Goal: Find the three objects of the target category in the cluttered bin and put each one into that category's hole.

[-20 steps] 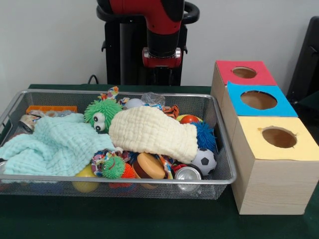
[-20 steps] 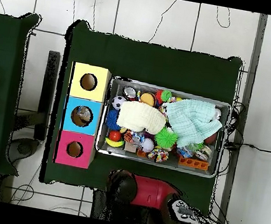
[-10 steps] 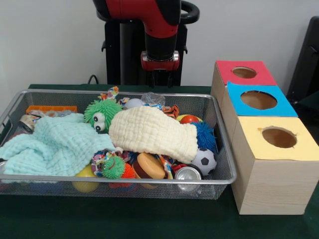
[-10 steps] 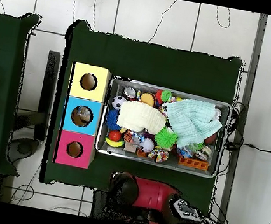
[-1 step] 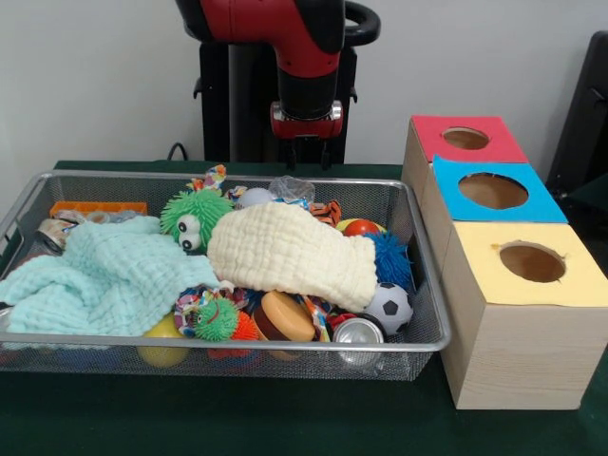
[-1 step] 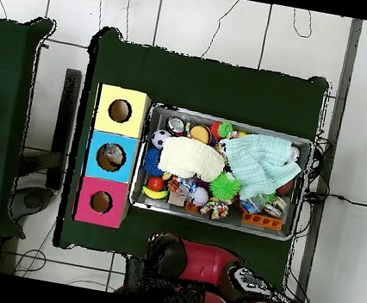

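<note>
Gripper (image 5: 308, 152) hung low behind the wire bin's (image 5: 418, 347) far rim, clear of the clutter; finger spacing impossible to tell. Cream cloth (image 5: 294, 252) draped mid-bin, mint cloth (image 5: 100, 275) left of it. Soccer ball (image 5: 389, 306) and can (image 5: 358, 332) near right corner. Three-hole box (image 5: 508, 285) just right.

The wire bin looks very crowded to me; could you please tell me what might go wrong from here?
The cream cloth and the mint cloth drape over much of the wire bin, so targets may stay hidden, and a grasp could snag fabric and drag other toys out. The soccer ball and silver can sit tight against the mesh wall, leaving little room for the gripper. Round items could roll away when nudged.
</note>
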